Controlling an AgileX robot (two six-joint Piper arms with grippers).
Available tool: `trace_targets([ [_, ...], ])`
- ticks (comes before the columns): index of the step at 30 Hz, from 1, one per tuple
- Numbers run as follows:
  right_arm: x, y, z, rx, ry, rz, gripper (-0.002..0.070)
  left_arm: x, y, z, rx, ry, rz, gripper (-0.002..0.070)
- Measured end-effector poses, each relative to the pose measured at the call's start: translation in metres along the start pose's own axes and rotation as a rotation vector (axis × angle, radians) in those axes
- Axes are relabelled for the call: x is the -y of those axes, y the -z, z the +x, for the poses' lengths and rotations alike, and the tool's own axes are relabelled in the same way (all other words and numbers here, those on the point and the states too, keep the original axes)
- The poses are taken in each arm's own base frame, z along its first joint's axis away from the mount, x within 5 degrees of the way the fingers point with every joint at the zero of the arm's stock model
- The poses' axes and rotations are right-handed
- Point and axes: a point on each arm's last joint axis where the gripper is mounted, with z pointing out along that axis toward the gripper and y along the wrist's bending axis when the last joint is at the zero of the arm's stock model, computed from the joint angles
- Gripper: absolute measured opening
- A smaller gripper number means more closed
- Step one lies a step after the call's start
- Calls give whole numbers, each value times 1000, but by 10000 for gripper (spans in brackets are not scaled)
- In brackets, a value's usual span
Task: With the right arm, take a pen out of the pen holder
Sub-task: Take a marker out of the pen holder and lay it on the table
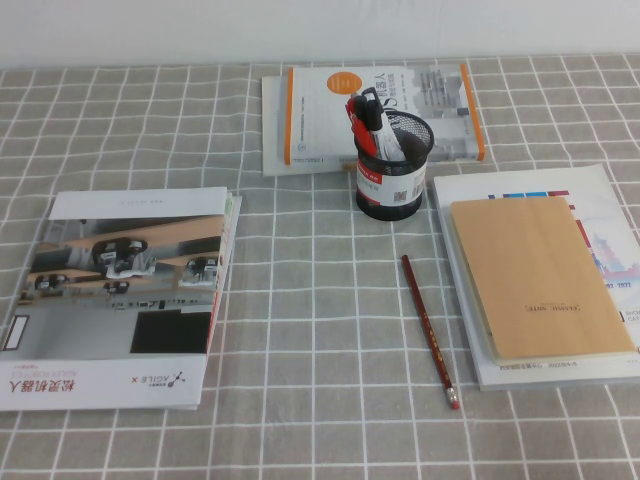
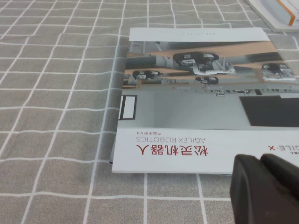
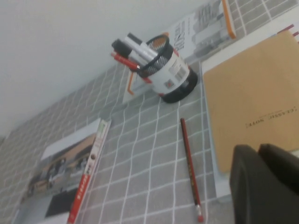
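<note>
Pens (image 1: 366, 115) stand in the pen holder (image 1: 393, 188). Right gripper (image 3: 258, 154) hangs by the notebook (image 3: 252, 93), left gripper (image 2: 260, 161) by the booklet (image 2: 196, 107); both have jaws pressed together.

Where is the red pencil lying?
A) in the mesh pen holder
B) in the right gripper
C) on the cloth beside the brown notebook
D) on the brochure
C: the red pencil lies flat on the cloth, in front of the pen holder, beside the brown notebook. The right gripper hangs shut near the notebook, the left gripper near the brochure.
</note>
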Motion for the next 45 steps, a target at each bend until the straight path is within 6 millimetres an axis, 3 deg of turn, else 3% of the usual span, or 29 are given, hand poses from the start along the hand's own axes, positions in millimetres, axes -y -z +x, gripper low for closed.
trace_targets([
  [10,-33,-21,-40,-317,245,103,-13,0,0,0,0,0,0,-3],
  [21,-50,-77,-75,-471,371,49,-12,0,0,0,0,0,0,-3],
  [27,-57,-103,-69,-453,412,-7,-13,0,0,0,0,0,0,-3],
  [38,-101,-146,-35,-206,646,-129,-9,0,0,0,0,0,0,-3],
  [45,-109,-177,-12,-43,788,-140,73,0,0,0,0,0,0,-3],
])
